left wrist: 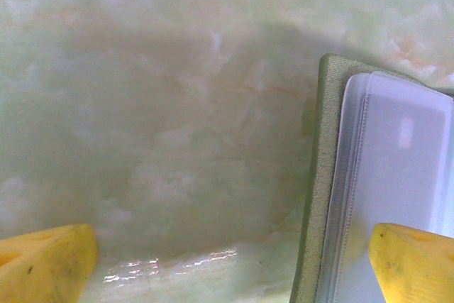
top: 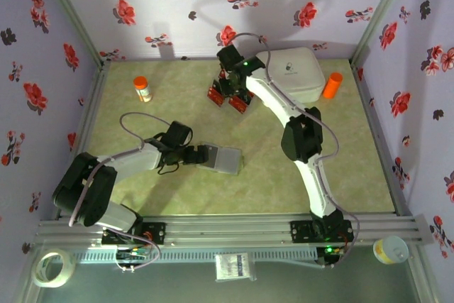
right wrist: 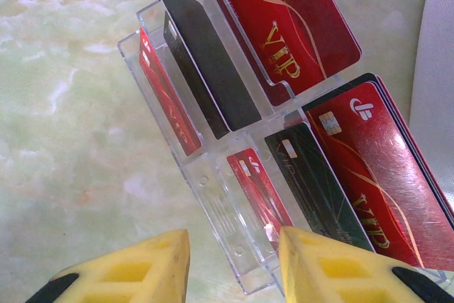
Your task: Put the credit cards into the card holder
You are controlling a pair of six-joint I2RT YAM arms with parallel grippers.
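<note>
Yellow pads spread wide on my left gripper [left wrist: 234, 257], and between them pale green marbled table [left wrist: 177, 104] and the edge of the card holder. The card holder [left wrist: 323, 175] sits at the edge of my left wrist view. Its olive-green cover lies flat and opened out, with a clear plastic sleeve on top. One of my left fingers [left wrist: 415, 260] hangs over that sleeve; whether it touches, I cannot tell. From above, the card holder [top: 225, 161] lies near the middle of the table, just in front of my left gripper [top: 204, 155].

Over to the other side now. My right gripper [right wrist: 234, 264] is down at the far end of the table, jaws partly apart and clamped on nothing. The near corner of a clear plastic rack [right wrist: 213, 196] pokes in between the fingers. The credit cards [right wrist: 284, 19] stand in its slots: red ones with gold VIP lettering and a couple of black ones, all leaning in their compartments.

The overhead view puts the credit cards [top: 230, 98] right under my right gripper [top: 230, 89]. They are just beside the big white box [top: 298, 69] and well apart from the card holder. A small bottle with an orange cap [top: 142, 89] stands off to the left at the back, and an orange cylinder [top: 332, 84] stands to the right of the white box.
</note>
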